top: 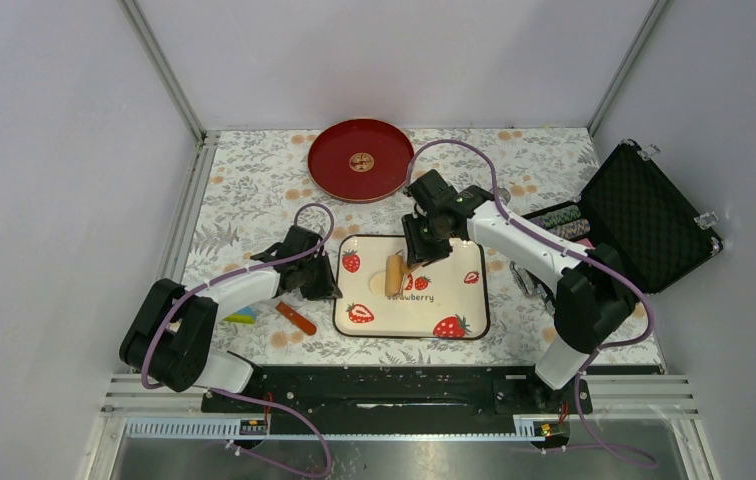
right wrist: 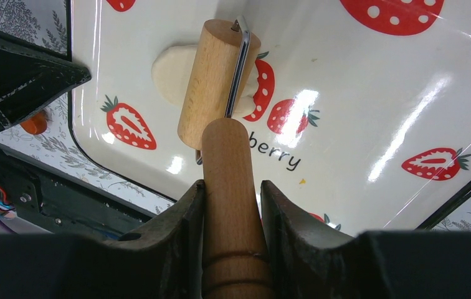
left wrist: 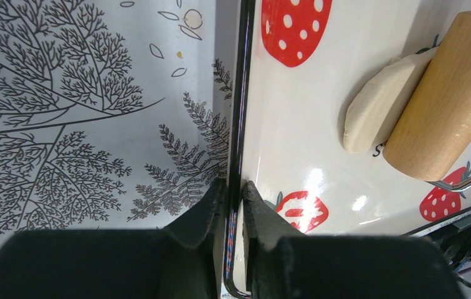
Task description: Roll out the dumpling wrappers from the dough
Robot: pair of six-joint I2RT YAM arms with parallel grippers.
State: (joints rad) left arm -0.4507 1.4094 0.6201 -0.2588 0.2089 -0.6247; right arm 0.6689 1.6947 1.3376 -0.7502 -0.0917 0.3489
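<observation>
A white strawberry tray (top: 464, 300) lies in the middle of the table. A pale cream dough piece (left wrist: 376, 106) lies on it under the wooden drum of a rolling pin (top: 392, 274); the dough also shows in the right wrist view (right wrist: 169, 67). My right gripper (right wrist: 233, 187) is shut on the rolling pin's wooden handle (right wrist: 230, 162), drum (right wrist: 211, 81) resting on the dough. My left gripper (left wrist: 234, 187) is shut on the tray's left rim (left wrist: 240, 93). In the top view the left gripper (top: 316, 280) is at the tray's left edge and the right gripper (top: 424, 245) above its far side.
A red plate (top: 362, 160) stands at the back. An open black case (top: 644, 215) with striped rolls (top: 564, 222) is at the right. A yellow-blue-green item (top: 242, 316) and an orange-red stick (top: 296, 318) lie left of the tray, near the left arm.
</observation>
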